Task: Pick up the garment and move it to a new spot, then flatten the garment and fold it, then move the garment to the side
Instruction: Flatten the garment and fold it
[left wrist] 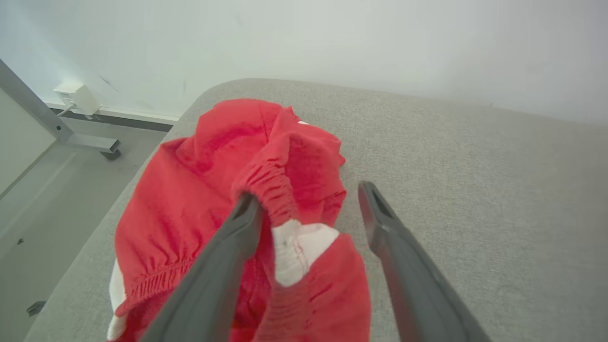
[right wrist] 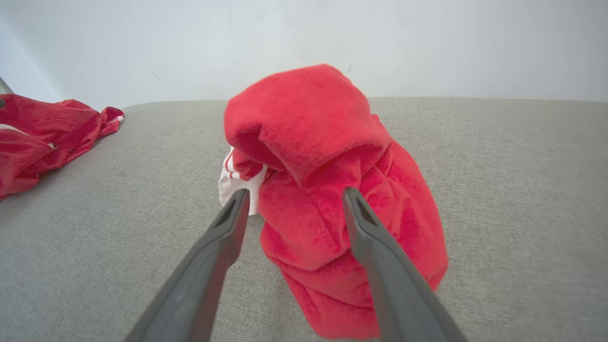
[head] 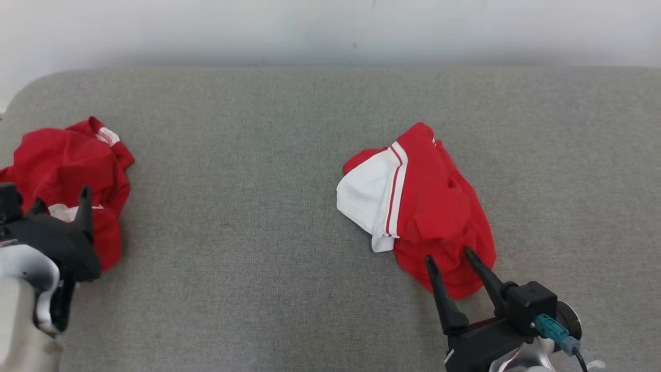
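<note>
Nearest in the head view, the right gripper [head: 448, 256] is sitting at 5 o'clock with its two dark fingers spread wide and gripping nothing. Its tips are reaching over the near edge of the red-and-white garment [head: 439, 206]. In the right wrist view the near end of that heap is lying between the parted fingers. At 8 o'clock the left gripper [head: 59, 209] is also standing wide open, holding nothing. In its wrist view a gathered red fold and a white scrap are lying loose between the fingers.

Two garments are lying on the grey padded surface [head: 248, 206], well apart. The red-and-white one is resting just right of centre, toward 4 o'clock, bunched into a lump. It is showing a white panel edged with thin red stripes on its 9 o'clock side and plain red cloth elsewhere. The crumpled red garment [head: 67, 160] is lying at 9 o'clock near the surface's rounded corner, showing an elastic band and small white patches.

Farthest away, at 12 o'clock, a pale wall [head: 310, 26] is running behind the surface.
</note>
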Available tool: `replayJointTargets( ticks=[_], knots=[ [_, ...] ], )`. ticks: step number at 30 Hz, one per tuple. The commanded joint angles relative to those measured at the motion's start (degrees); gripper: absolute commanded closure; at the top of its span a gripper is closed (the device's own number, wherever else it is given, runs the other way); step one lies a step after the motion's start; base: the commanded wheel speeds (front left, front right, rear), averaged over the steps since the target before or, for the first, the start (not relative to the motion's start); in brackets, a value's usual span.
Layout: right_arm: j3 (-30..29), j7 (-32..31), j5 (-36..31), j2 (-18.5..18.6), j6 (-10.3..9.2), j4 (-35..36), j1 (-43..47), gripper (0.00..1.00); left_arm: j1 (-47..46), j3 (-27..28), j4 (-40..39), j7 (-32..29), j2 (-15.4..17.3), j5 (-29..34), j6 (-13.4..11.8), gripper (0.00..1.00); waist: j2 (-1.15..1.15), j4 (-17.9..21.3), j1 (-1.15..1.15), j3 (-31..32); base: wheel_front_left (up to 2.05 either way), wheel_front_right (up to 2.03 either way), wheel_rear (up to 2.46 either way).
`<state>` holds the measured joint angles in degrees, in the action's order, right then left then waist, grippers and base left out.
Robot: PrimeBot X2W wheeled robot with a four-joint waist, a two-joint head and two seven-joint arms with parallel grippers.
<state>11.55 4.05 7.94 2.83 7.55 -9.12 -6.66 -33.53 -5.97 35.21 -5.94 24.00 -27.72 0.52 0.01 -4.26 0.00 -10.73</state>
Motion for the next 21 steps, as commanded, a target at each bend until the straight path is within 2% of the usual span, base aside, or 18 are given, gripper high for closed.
replayJointTargets(
  ticks=[1,11,21],
  knots=[
    [-0.5,0.3,0.5,0.1,-0.12,0.0,0.9,0.00,1.3,-0.1,-0.1,1.5,-0.5,0.4,-0.4,0.00,-0.01,0.8,0.00,2.4,0.00,0.00,0.00],
    [-4.4,1.3,2.1,0.1,-0.12,-0.5,4.0,0.00,11.4,-0.1,-7.1,16.1,-6.0,1.5,-3.6,0.00,-0.01,1.9,0.00,10.2,0.00,0.00,0.00],
    [-9.6,2.2,0.5,0.1,-0.12,-0.3,5.1,0.00,25.6,-0.9,-22.0,20.9,-11.0,4.8,-8.2,0.00,-0.01,6.8,0.00,13.2,0.00,0.00,0.00]
  ],
)
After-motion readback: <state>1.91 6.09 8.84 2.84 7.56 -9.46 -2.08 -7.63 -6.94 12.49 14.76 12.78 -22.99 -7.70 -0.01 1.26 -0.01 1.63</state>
